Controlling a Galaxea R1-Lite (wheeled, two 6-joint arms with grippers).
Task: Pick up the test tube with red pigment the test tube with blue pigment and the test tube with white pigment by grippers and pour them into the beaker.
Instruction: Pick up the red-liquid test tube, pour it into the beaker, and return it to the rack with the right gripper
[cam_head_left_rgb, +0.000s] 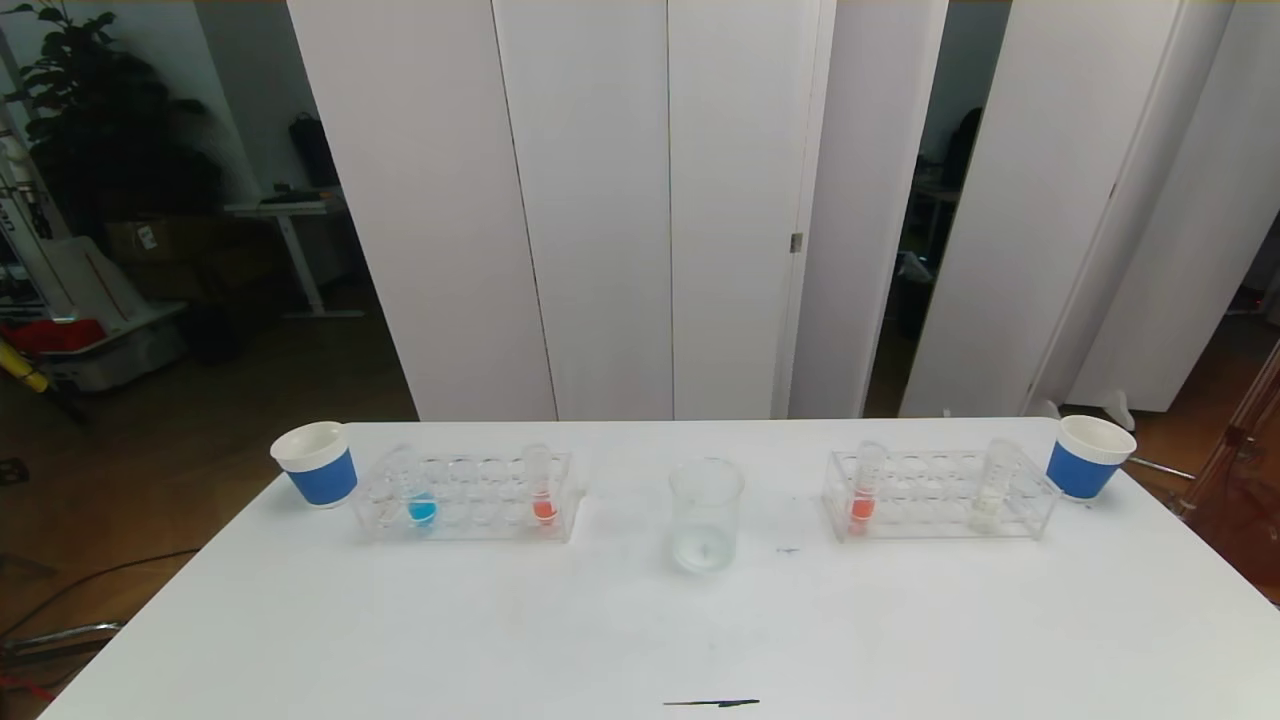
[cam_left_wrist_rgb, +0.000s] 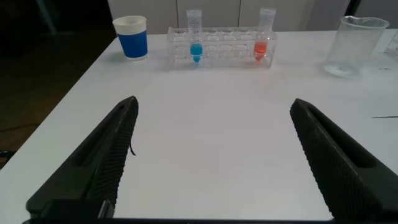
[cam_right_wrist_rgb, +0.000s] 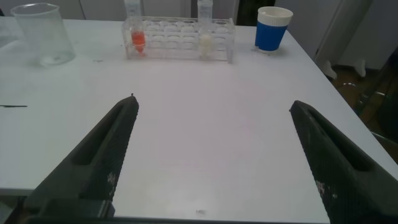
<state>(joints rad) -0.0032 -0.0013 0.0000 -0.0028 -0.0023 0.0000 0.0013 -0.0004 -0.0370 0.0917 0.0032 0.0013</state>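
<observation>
The beaker (cam_head_left_rgb: 706, 515) stands mid-table between two clear racks (cam_head_left_rgb: 468, 495), within either arm's reach. The blue tube (cam_head_left_rgb: 421, 503) sits upright in the left rack with a red tube (cam_head_left_rgb: 543, 497), the white tube (cam_head_left_rgb: 990, 490) in the right rack. The left gripper (cam_left_wrist_rgb: 211, 162) and right gripper (cam_right_wrist_rgb: 211, 162) hover wide open and empty near the table's front edge, each facing its own rack, ready to approach.

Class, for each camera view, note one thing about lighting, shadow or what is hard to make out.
Head view: bright table, dim room behind; clear beaker nearly blends into it. Left wrist view: left gripper is a dark silhouette. Right wrist view: right gripper likewise dark.
</observation>
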